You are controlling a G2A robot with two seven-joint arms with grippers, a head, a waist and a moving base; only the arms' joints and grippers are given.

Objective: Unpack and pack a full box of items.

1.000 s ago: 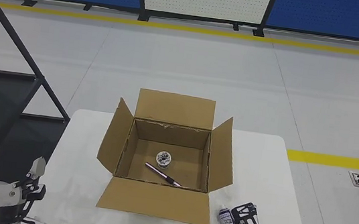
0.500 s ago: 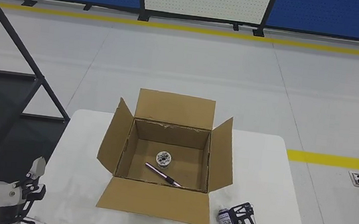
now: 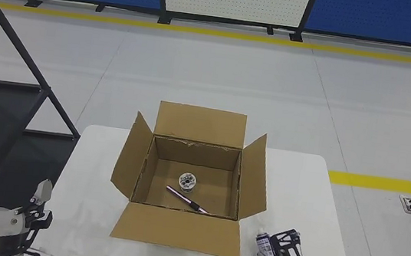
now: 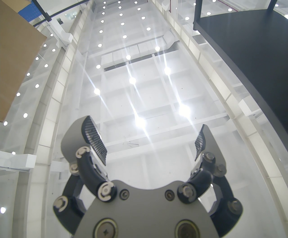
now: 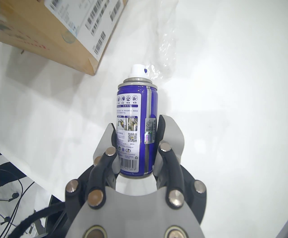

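Table point(image 3: 90, 183): one, white. It carries the box at its centre.
Box point(image 3: 195, 152): one, brown cardboard, open at the top. It stands squarely on the table, and its far wall and floor are visible from above.
Flaps: four, all folded outward. The far one stands up, the left and right ones splay to the sides, and the near one lies flat toward the near edge of the table.
Left gripper point(image 4: 146, 135): one, at the near left, beyond the table's left edge and well apart from the box. Its two fingers are spread wide with nothing between the ribbed pads.
Right gripper point(image 5: 137, 125): one, over the near right part of the table, just right of the near flap. Both fingers are pressed against the sides of the spray can, clamping it near its base.
Spray can point(image 5: 136, 126): one, with a blue body, a printed label and a white nozzle. It is held in the right gripper, outside the box, with its nozzle end pointing away from the wrist.
Plastic film point(image 5: 166, 54): one crumpled clear piece lying on the table just beyond the can's nozzle.
Pen point(image 3: 186, 200): one, dark and slim. It lies at a slant on the box floor, toward the near wall.
Round item point(image 3: 187, 179): one, small and pale, on the box floor just beyond the pen. It appears to be a metal part with holes, though the view is too distant to confirm.
Count inside box: two items.
Count outside box: one item, held.
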